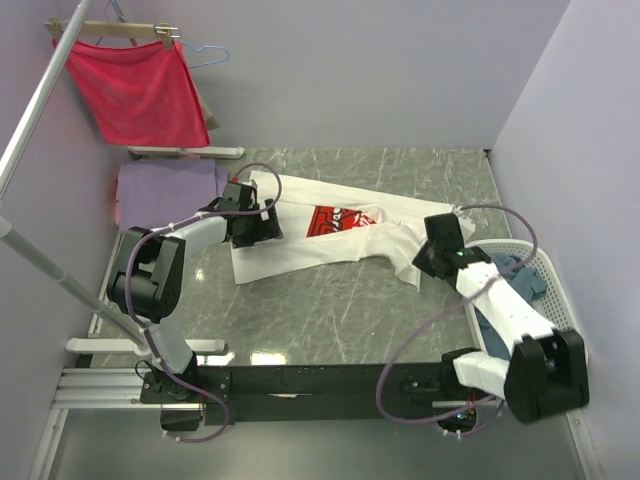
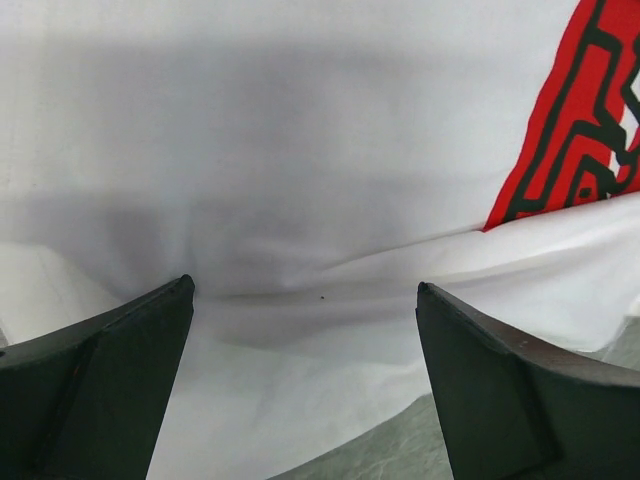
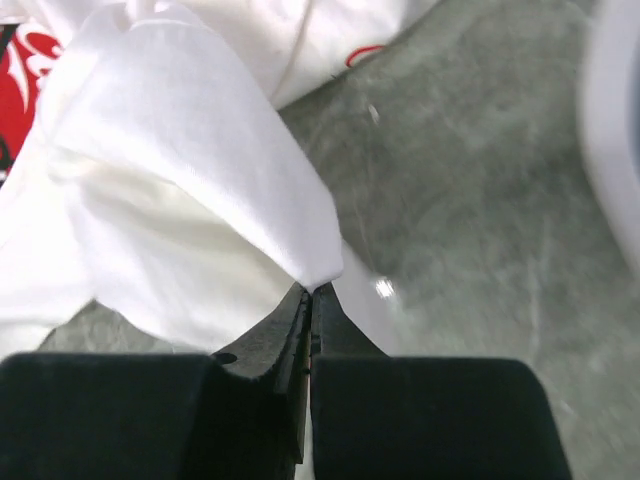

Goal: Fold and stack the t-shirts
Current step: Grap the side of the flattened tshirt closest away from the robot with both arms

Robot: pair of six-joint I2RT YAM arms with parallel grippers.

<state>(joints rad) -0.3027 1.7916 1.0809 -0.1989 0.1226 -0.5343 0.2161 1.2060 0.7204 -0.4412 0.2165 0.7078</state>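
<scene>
Right wrist view shows my right hand point(image 3: 310, 292) pinched fully closed on a corner of the white t-shirt point(image 3: 180, 180), with the fabric rising out of the tips. On the overhead camera that shirt lies spread, red print up, on the surface point(image 1: 330, 320) beside the laundry basket point(image 1: 560, 290), which holds the grey-blue t-shirt point(image 1: 520, 277). The lavender t-shirt point(image 1: 165, 190) lies well apart from the basket, beyond the white one. My left hand point(image 2: 303, 290) hovers over the white shirt's end farthest from the basket, spread wide and holding nothing.
</scene>
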